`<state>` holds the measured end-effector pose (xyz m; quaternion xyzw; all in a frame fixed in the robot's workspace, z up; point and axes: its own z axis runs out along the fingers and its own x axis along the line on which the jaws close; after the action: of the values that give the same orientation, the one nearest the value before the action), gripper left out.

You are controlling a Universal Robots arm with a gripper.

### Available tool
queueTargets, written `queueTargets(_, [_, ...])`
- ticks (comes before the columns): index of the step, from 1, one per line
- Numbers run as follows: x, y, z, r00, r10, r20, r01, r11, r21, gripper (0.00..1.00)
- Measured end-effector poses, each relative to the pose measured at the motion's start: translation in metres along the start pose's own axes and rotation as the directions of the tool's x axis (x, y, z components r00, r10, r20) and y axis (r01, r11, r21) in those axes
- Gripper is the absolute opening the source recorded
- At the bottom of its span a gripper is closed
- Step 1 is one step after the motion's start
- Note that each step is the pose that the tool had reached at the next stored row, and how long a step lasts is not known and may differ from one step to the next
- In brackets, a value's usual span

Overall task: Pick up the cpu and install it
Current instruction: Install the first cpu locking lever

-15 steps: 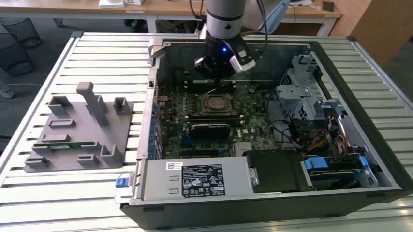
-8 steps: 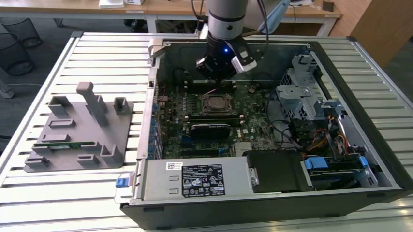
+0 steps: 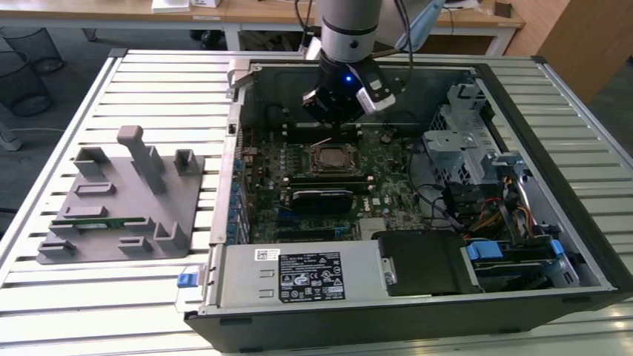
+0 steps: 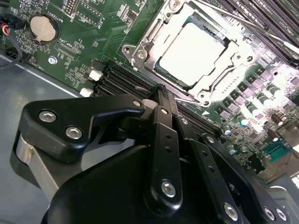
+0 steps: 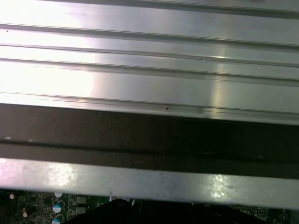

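Note:
The cpu (image 4: 193, 52) is a flat silver square lying inside the metal frame of the motherboard socket (image 4: 140, 55). In the exterior view the cpu (image 3: 330, 156) sits mid-board inside the open computer case (image 3: 554, 245). My gripper (image 3: 337, 116) hangs just above the board, a little behind the socket toward the case's far wall. In the second wrist view its black fingers (image 4: 164, 135) lie pressed together, the gripper (image 4: 161, 97) shut with nothing in it, its tips close to the socket's edge over the memory slots.
A grey fixture plate (image 3: 124, 200) on the exterior view's left carries a green memory stick (image 3: 99, 222). Inside the case are a power supply (image 3: 296, 274), a drive cage (image 3: 463, 152) and cables (image 3: 494, 215). The first wrist view faces the slatted metal table (image 5: 149, 70).

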<state>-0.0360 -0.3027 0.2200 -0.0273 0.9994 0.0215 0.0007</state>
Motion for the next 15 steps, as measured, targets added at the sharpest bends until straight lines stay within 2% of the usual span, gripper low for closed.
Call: queueTargets(15, [-0.0059,0.0012,0.0088,1.0000,0.000,-0.0008,0.000,0.9999,0.0146,0.11])
